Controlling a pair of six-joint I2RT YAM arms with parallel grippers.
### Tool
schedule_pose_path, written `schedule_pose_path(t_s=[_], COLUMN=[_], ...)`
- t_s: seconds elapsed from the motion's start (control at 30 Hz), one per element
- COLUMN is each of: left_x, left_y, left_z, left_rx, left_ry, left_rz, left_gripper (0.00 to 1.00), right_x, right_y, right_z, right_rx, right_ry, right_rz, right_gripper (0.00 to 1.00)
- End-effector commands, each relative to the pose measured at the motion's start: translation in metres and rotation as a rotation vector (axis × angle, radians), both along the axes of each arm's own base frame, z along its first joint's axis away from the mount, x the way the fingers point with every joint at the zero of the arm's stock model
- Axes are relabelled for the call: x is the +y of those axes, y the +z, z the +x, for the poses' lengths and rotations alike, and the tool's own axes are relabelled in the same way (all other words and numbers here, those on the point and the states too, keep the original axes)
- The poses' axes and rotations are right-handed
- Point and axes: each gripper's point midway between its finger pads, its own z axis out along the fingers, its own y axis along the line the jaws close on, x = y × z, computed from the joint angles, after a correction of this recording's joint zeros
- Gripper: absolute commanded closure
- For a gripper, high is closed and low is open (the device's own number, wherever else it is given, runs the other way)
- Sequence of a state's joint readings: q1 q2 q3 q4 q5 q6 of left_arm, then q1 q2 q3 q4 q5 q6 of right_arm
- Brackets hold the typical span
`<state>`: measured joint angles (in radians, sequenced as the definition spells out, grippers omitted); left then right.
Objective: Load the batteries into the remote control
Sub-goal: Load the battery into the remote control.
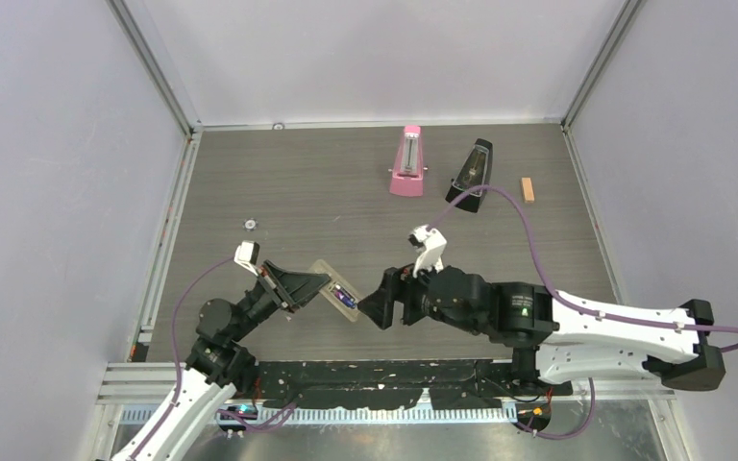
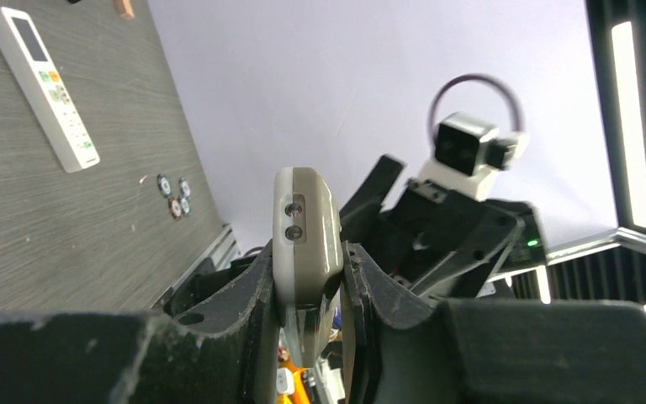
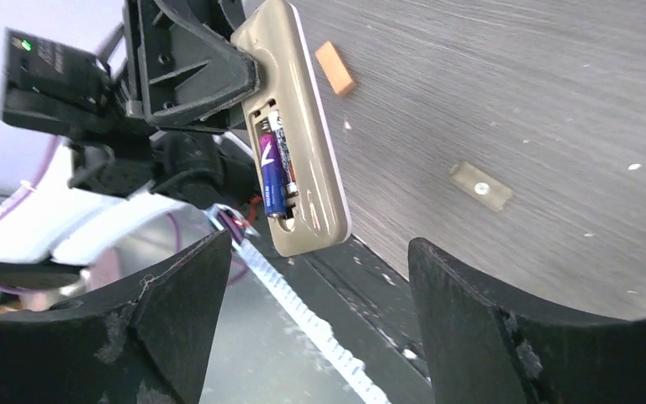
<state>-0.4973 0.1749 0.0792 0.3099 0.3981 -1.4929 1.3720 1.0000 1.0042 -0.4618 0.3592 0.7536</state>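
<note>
**Batteries in, remote held aloft**

Left fingers (image 2: 237, 301) clenched on the slim, beige-backed remote control (image 3: 303, 126), above the streaked grey worktop (image 3: 513, 101). Two smooth cylindrical batteries (image 3: 274, 164) sit in its open bay. Right fingers (image 3: 177, 307) released, spread wide nearby.

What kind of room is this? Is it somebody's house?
Probably a robot lab, not a house. Two robot arms are bolted to a grey table with plain walls round it and practice things like a pink metronome and a remote control.
</note>
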Motion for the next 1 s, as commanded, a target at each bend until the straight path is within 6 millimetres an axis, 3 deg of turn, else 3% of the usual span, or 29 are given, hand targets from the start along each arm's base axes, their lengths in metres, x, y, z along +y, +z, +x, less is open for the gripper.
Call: schedule_pose_path(t_s=[0.0, 0.2, 0.43, 0.57, 0.73, 0.97], left_x=[0.011, 0.02, 0.023, 0.023, 0.023, 0.023], left_y=[0.048, 0.067, 0.069, 0.068, 0.069, 0.067], left_z=[-0.004, -0.004, -0.003, -0.003, -0.004, -0.003], left_rx=[-0.076, -0.08, -0.084, -0.083, -0.086, -0.083], left_ry=[0.031, 0.06, 0.074, 0.074, 0.069, 0.073], left_rz=[-0.143, -0.219, -0.232, -0.239, -0.245, -0.246], left_gripper=[1.0, 1.0, 1.0, 1.0, 1.0, 1.0], right_x=[0.013, 0.022, 0.024, 0.026, 0.031, 0.031], right_y=[0.049, 0.052, 0.051, 0.046, 0.038, 0.029], right_z=[0.005, 0.005, 0.01, 0.01, 0.01, 0.011], right_rx=[0.092, 0.131, 0.176, 0.187, 0.201, 0.215], right_ry=[-0.098, -0.105, -0.148, -0.151, -0.153, -0.171], right_rz=[0.406, 0.496, 0.576, 0.566, 0.536, 0.515], right_gripper=[0.18, 0.19, 0.42, 0.47, 0.46, 0.33])
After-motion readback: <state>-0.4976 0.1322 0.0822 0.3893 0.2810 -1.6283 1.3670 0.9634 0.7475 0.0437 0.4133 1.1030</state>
